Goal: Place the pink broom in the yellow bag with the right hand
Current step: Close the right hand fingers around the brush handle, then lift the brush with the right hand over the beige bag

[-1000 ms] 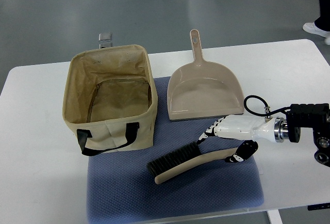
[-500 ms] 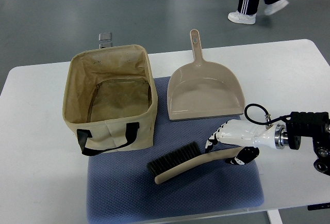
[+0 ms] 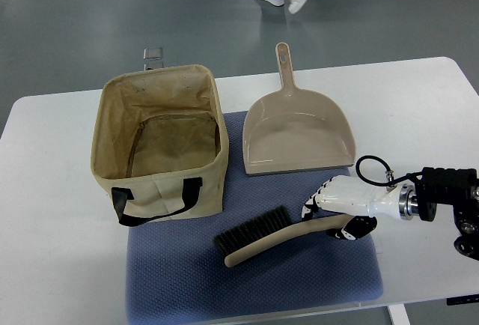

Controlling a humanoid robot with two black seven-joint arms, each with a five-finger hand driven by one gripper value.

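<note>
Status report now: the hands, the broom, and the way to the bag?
Right hand closing around broom handle, not lifted. Broom flat on blue mat. Bag open, upright, path clear. Left hand unseen.

On the bench [image 3: 60,280] a mat [image 3: 254,280] carries the brush [image 3: 262,237] at front, the dustpan [image 3: 296,134] behind it, the bag [image 3: 161,145] at left.

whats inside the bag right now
Nothing shows inside the bag: only its bare fabric floor and inner walls. The near wall hides a strip of the floor behind it. The broom lies outside on the blue mat, with the right hand at its handle.
</note>
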